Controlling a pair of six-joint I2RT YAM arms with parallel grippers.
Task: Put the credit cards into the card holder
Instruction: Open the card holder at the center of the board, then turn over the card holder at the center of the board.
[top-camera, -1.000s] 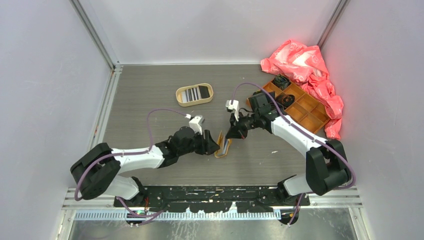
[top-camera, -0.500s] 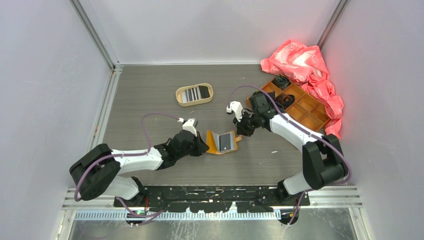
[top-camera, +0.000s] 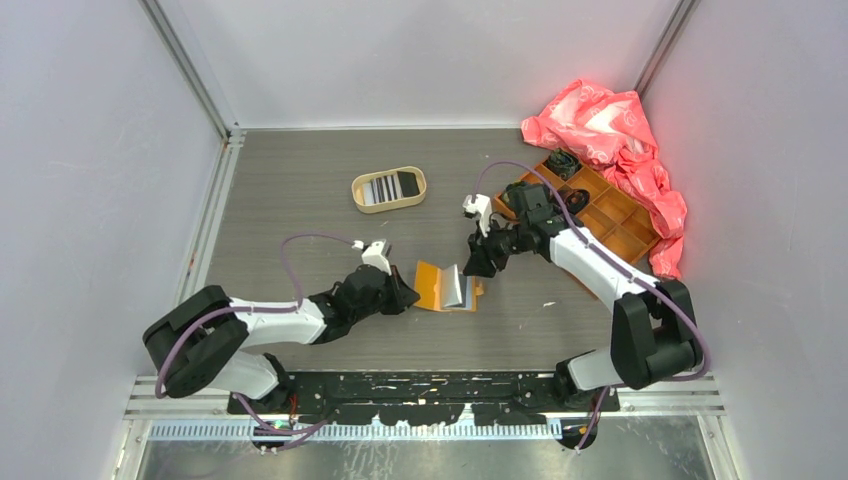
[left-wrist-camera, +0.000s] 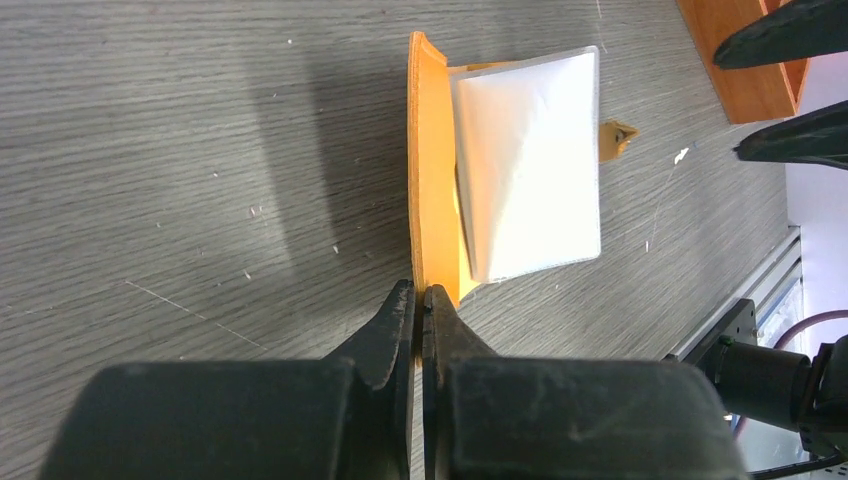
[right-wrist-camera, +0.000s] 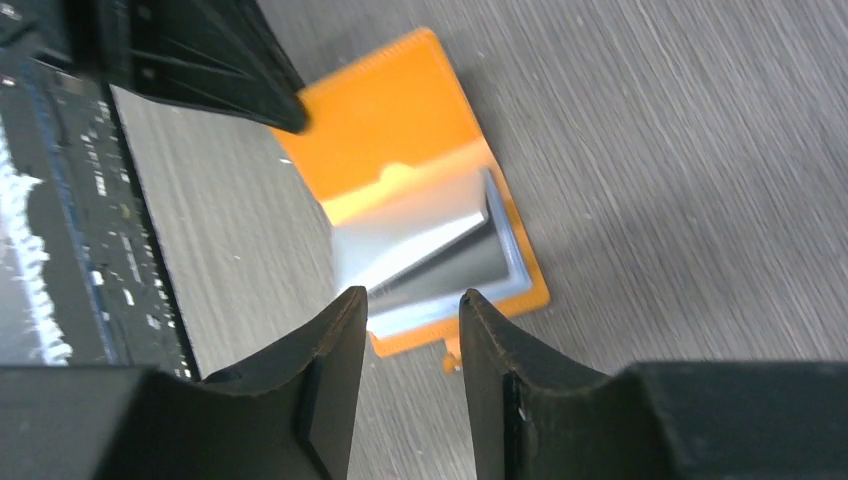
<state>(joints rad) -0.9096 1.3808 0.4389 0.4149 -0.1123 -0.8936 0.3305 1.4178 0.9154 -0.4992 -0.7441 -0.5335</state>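
Note:
The orange card holder (top-camera: 430, 286) lies open on the table between my grippers. A pale white-blue leaf (top-camera: 455, 287) stands half lifted from its right half; I cannot tell whether it is a card or a sleeve. My left gripper (top-camera: 405, 296) is shut on the holder's near left edge (left-wrist-camera: 432, 220), the tips pinching the orange flap. My right gripper (top-camera: 478, 264) is open, just above and right of the holder (right-wrist-camera: 385, 120), touching nothing. A black-and-white striped card (top-camera: 380, 190) and a black card (top-camera: 408, 183) lie in the oval tan tray (top-camera: 357, 191).
A large orange compartmented box (top-camera: 610, 222) stands at the right, close behind my right arm. A crumpled pink plastic bag (top-camera: 610, 130) lies at the back right. Grey walls close in the table on three sides.
A second ago the holder stood on edge between both grippers. It has since swung open flat. My right gripper has let go and drawn back to the upper right; the pale leaf has risen.

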